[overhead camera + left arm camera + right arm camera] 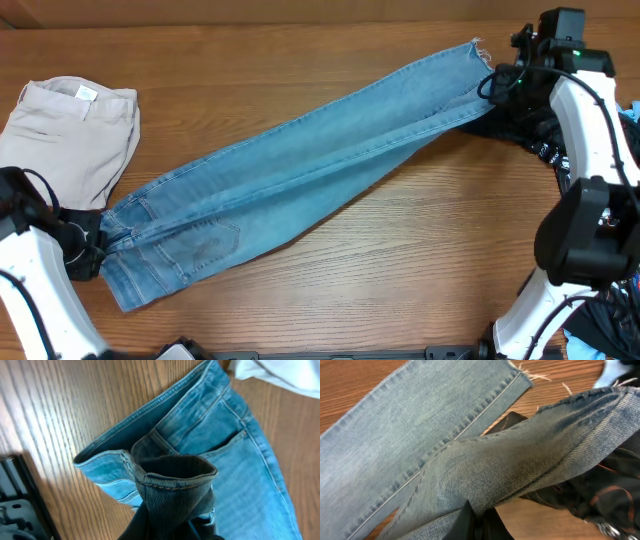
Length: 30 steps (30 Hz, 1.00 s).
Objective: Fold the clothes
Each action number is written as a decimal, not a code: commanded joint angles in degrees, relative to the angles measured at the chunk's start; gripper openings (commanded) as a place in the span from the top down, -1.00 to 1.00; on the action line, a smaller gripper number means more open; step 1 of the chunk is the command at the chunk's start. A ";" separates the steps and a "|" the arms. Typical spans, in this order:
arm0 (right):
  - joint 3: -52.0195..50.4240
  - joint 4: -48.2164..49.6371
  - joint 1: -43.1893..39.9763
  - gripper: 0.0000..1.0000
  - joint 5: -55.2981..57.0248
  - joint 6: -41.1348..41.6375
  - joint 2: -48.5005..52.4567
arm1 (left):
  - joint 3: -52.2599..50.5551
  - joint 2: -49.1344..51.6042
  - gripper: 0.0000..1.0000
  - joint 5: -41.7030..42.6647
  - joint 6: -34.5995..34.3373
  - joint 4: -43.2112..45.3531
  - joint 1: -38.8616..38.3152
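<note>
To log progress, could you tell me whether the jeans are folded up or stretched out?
Stretched out: the jeans lie full length across the table, legs stacked, left gripper holding the waist, right gripper a hem.

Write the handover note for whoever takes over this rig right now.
Left pincer: shut on the waistband of the jeans, at the near-left of the table.
Right pincer: shut on one leg near its frayed hem, far right.
Jeans: stretched diagonally between the two pincers, legs overlapping. Beige trousers lie far left, and a black garment lies under the right arm.
Done: jeans laid out lengthwise.
Left: no crosswise fold yet. Probably bring the hems to the waist, then fold again.
</note>
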 commanded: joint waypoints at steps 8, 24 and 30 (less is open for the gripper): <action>1.75 4.87 0.28 0.92 4.72 -0.55 3.96 | 0.17 8.00 0.91 -6.16 -0.72 7.43 -1.95; 1.75 27.23 8.22 -0.55 -0.11 -0.28 8.50 | 0.17 10.54 0.46 -11.96 -1.38 12.59 -5.22; 1.77 18.86 7.39 -0.61 4.28 -0.28 8.46 | 0.28 10.40 0.07 -13.60 1.64 14.38 -5.16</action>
